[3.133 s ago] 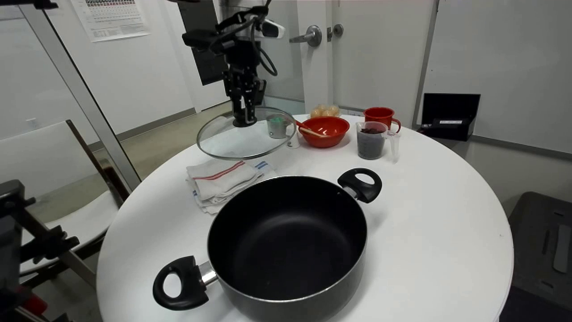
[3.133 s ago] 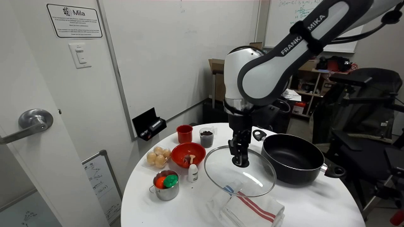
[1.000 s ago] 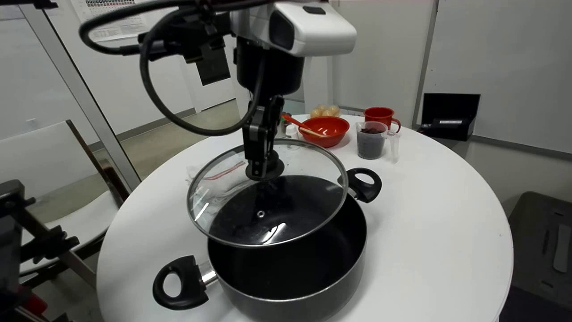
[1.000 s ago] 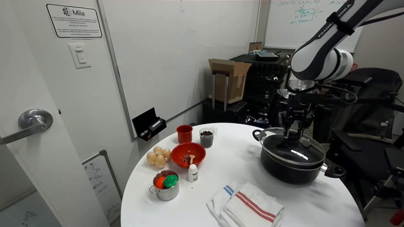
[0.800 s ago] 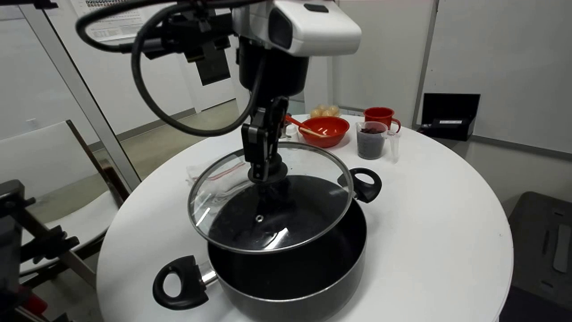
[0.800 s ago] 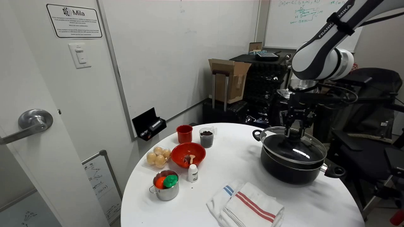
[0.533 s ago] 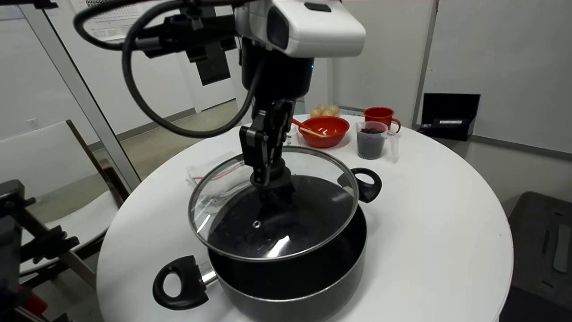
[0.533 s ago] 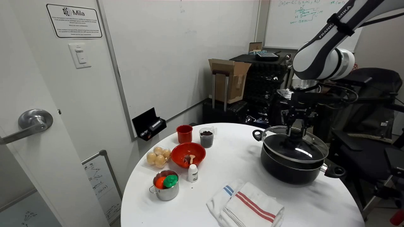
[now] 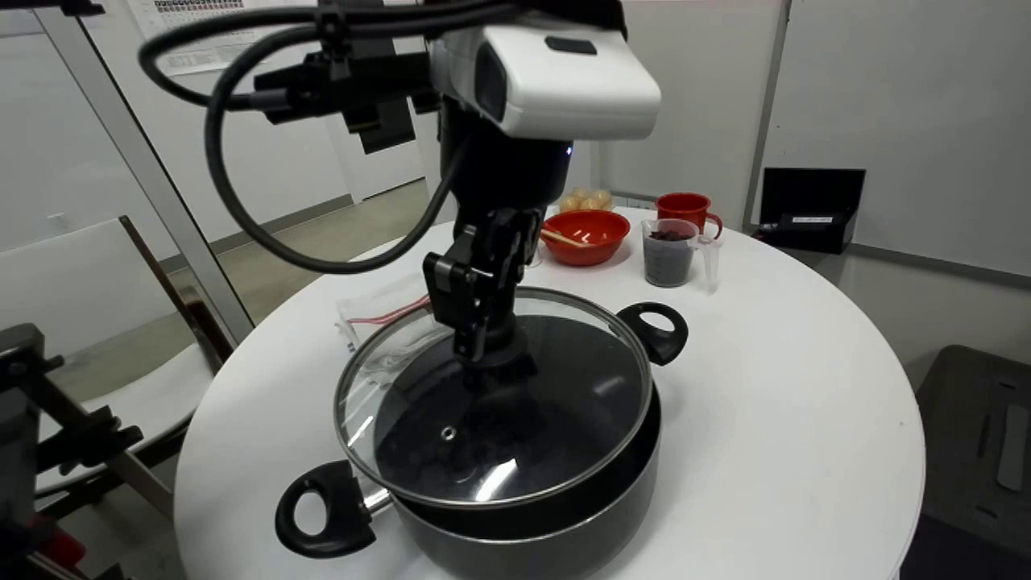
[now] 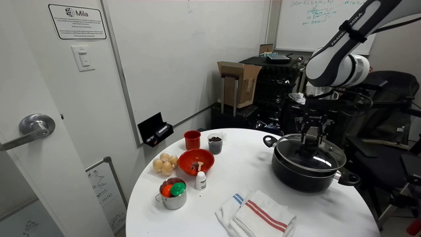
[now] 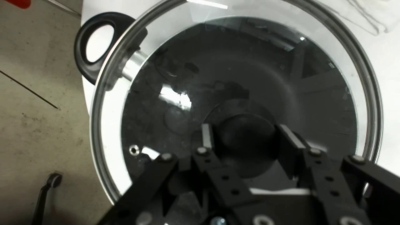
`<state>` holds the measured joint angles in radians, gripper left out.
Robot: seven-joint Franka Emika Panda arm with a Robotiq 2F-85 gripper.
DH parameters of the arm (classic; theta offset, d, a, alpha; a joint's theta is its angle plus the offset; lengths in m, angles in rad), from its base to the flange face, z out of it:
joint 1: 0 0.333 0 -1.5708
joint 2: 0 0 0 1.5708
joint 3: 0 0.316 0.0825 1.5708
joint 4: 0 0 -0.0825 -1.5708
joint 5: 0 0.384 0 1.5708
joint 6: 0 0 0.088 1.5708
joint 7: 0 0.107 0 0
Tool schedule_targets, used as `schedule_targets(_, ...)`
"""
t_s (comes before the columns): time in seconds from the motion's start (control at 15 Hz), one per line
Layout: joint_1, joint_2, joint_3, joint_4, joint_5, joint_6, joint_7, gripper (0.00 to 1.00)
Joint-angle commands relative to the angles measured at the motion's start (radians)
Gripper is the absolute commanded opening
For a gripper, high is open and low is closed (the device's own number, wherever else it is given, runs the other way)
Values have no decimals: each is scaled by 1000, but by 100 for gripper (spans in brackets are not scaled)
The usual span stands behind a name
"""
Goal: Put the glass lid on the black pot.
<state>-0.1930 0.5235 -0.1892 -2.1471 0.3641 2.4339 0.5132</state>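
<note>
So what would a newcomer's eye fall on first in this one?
Probably the glass lid, held by its black knob in the gripper over the black pot; it isn't seated yet, a dark gap showing between its edge and the pot's near rim in an exterior view. After that, likely the red bowl and red mug, left of the pot in an exterior view, then the red-striped towel nearer that camera.

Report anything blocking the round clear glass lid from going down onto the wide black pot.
Nothing visible. The round clear glass lid, held by its black knob in the black pincer, is above the wide black pot; no object shows between them. Whether lid and pot touch, I cannot tell.
</note>
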Motion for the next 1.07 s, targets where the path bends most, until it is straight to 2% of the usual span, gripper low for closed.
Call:
schedule_targets(0.0, 12, 13, -17, 20, 15, -1, 45, 25)
schedule_targets(1.0, 26, 65, -6, 40, 21, 64, 119, 25)
